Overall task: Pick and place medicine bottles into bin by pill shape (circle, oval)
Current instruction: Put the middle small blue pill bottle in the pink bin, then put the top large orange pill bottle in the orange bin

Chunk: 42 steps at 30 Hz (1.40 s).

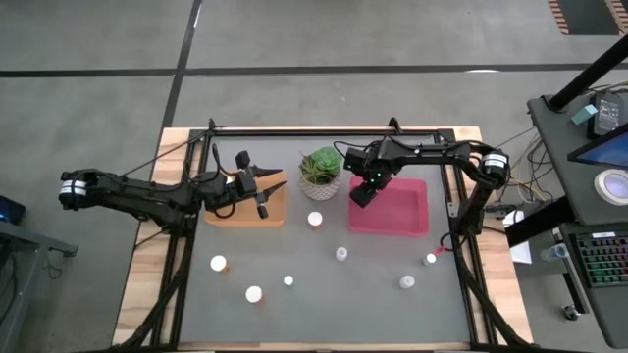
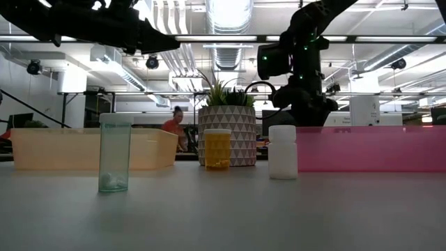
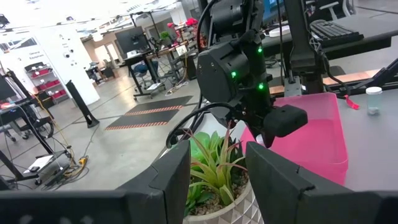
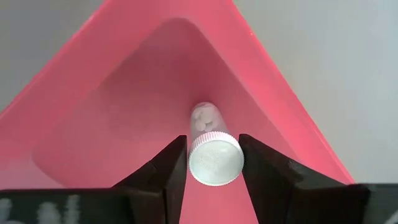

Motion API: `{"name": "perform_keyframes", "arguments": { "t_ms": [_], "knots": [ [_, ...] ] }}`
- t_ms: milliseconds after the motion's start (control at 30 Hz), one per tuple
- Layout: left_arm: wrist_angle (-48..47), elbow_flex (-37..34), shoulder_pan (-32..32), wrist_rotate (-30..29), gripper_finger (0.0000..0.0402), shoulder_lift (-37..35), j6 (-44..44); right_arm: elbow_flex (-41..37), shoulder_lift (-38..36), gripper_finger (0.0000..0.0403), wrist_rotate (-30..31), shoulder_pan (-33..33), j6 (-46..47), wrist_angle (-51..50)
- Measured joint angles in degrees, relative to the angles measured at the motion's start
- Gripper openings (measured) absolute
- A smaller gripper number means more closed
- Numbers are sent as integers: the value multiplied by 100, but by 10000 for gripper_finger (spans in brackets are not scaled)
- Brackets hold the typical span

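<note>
On your left, the left gripper (image 1: 257, 188) hangs over the shallow orange rectangular tray (image 1: 276, 212) at the back left of the dark grey tabletop (image 1: 324, 294), its fingers (image 3: 166, 180) spread apart with nothing between them. Just right of that tray stands the green potted plant in a white patterned pot (image 1: 320, 173). In front of these, loose on the tabletop, you have a wide orange-bodied bottle with a white cap (image 1: 218, 263), another white-capped bottle (image 1: 254, 293) nearer the front edge, a small slim one (image 1: 287, 280) beside it, a white-capped bottle (image 1: 315, 219) near the front of the plant, and a slim white bottle (image 1: 341, 254) just ahead of the pink tray. The shallow pink-red rectangular tray (image 1: 407, 221) lies right of the plant, and your right gripper (image 1: 361, 192) is over its back left corner. The right wrist view shows that gripper's fingers (image 4: 163, 171) on either side of a clear white-capped bottle of round white pills (image 4: 210, 150), holding it above the inside of the pink tray. Further right, two more small bottles (image 1: 406, 282) (image 1: 430, 259) stand near the front right of the tabletop.
</note>
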Motion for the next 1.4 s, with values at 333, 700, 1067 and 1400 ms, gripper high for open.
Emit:
{"name": "perform_keyframes", "arguments": {
  "t_ms": [333, 700, 1067, 1400],
  "knots": [
    [0, 0, 2, 0, 140, 0, 0, 376, -1, 139, 11, 0, -4, -334],
    [1, 0, 2, 0, 140, 0, 0, 913, -298, 139, 368, 95, -7, -1107],
    [3, 0, 0, 0, 140, 0, -2, 350, -1783, 139, 1059, 1068, 168, -330],
    [11, 2, 2, 0, 140, 0, -13, -1013, -3219, 139, 1556, 2094, -78, 1441]
  ]
}}
